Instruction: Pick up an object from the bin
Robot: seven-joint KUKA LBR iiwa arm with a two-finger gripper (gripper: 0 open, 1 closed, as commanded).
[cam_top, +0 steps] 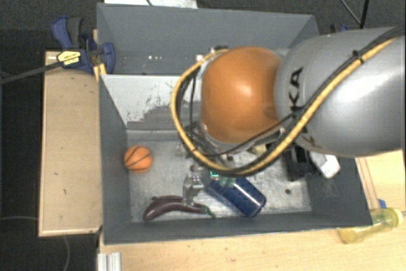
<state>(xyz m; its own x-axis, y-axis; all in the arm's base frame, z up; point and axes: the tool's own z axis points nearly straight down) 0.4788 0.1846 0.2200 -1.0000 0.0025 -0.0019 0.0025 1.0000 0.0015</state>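
Observation:
My gripper [192,190] reaches down from under the arm's orange cover, near the bin's front wall. Its tip is just above the right end of a dark purple eggplant-shaped thing [167,207] that lies along the front wall. Right beside the gripper, to its right, a dark blue bottle-like thing [241,195] lies on its side. An orange ball [138,158] rests apart at the left of the bin floor.
A black thing [295,166] and a white thing [328,165] lie at the right of the bin, partly under the arm. The arm and its orange cover hide the middle and back of the bin floor.

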